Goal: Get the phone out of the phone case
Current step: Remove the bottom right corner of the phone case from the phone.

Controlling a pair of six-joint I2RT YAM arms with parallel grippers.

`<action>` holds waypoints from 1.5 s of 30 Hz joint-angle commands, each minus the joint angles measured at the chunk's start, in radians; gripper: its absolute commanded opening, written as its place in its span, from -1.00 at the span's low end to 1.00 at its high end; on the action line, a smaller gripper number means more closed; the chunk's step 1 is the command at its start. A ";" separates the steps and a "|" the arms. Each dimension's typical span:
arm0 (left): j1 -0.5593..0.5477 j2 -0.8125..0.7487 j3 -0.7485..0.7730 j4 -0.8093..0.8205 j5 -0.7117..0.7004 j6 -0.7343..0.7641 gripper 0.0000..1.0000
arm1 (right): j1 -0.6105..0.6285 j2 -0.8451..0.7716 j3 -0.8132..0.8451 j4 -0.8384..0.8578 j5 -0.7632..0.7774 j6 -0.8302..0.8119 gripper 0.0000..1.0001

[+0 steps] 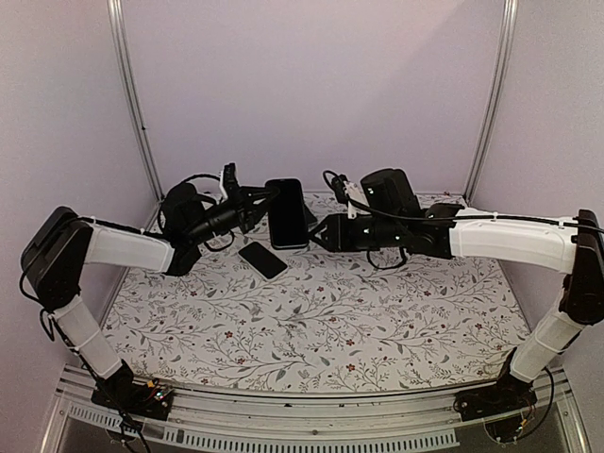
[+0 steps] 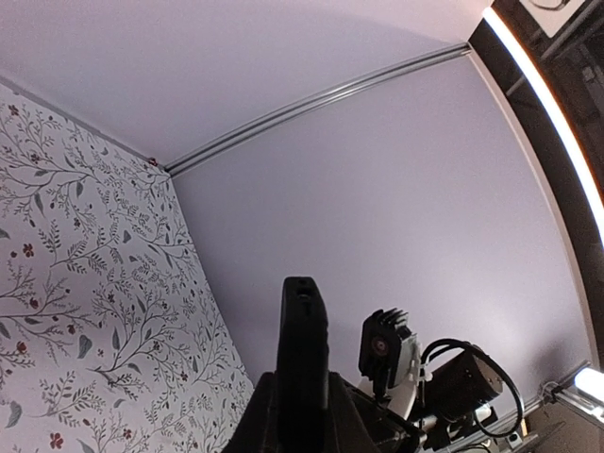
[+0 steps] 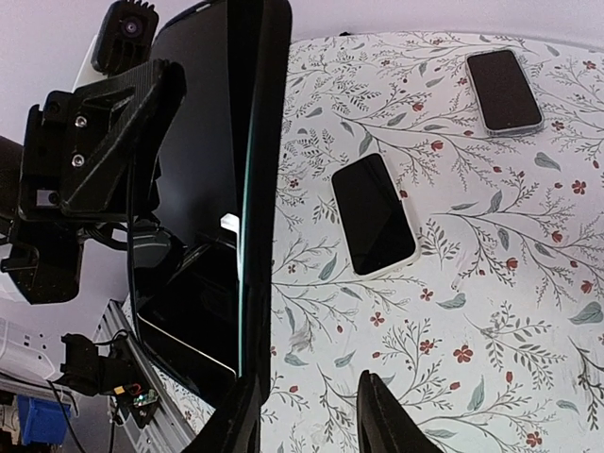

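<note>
A black phone (image 1: 286, 213) in a black phone case (image 3: 269, 142) hangs upright above the back of the table. My left gripper (image 1: 260, 196) is shut on its left side. In the left wrist view the phone case (image 2: 303, 340) stands edge-on between the two fingers of the left gripper (image 2: 302, 396). My right gripper (image 1: 316, 229) is at the phone's lower right edge. In the right wrist view the right gripper (image 3: 311, 420) stands open: its left finger meets the case's edge, and only tablecloth shows in the gap. The glossy phone (image 3: 193, 189) screen faces the front of the table.
A second phone (image 3: 375, 214) (image 1: 262, 260) in a pale case lies flat on the floral tablecloth (image 1: 330, 321) below the held one. A third phone (image 3: 505, 90) lies farther off. Lilac walls and aluminium posts (image 1: 132, 94) close in the back and sides.
</note>
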 commanded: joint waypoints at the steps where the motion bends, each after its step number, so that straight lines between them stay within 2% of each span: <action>1: -0.006 -0.036 0.093 0.395 -0.042 -0.156 -1.00 | 0.034 0.055 -0.068 -0.184 -0.038 -0.001 -0.32; 5: -0.010 -0.006 0.105 0.472 -0.033 -0.209 -1.00 | 0.034 0.067 -0.070 -0.180 -0.029 0.006 -0.32; 9: -0.028 -0.006 0.111 0.460 -0.021 -0.213 -1.00 | 0.034 0.071 -0.063 -0.157 -0.012 0.008 -0.33; 12: -0.027 -0.020 0.080 0.444 -0.026 -0.209 -1.00 | 0.029 0.020 -0.113 -0.076 0.002 0.020 -0.30; 19: -0.015 -0.013 0.039 0.454 0.014 -0.287 -1.00 | 0.016 -0.177 -0.243 0.139 0.019 -0.016 0.02; 23: -0.015 0.002 0.026 0.481 0.053 -0.349 -1.00 | 0.014 -0.271 -0.332 0.298 0.039 -0.023 0.29; 27: -0.015 0.009 0.010 0.490 0.079 -0.382 -1.00 | 0.000 -0.323 -0.369 0.419 -0.068 -0.054 0.42; 31: -0.015 0.027 0.000 0.526 0.094 -0.424 -1.00 | -0.003 -0.329 -0.338 0.450 -0.176 -0.084 0.43; 36: -0.026 0.069 0.011 0.591 0.103 -0.505 -1.00 | -0.003 -0.349 -0.374 0.606 -0.291 -0.096 0.50; 41: -0.039 0.082 0.024 0.594 0.113 -0.514 -1.00 | -0.002 -0.299 -0.316 0.639 -0.388 -0.102 0.40; 45: -0.048 0.094 0.026 0.623 0.108 -0.533 -1.00 | -0.003 -0.253 -0.292 0.642 -0.407 -0.087 0.34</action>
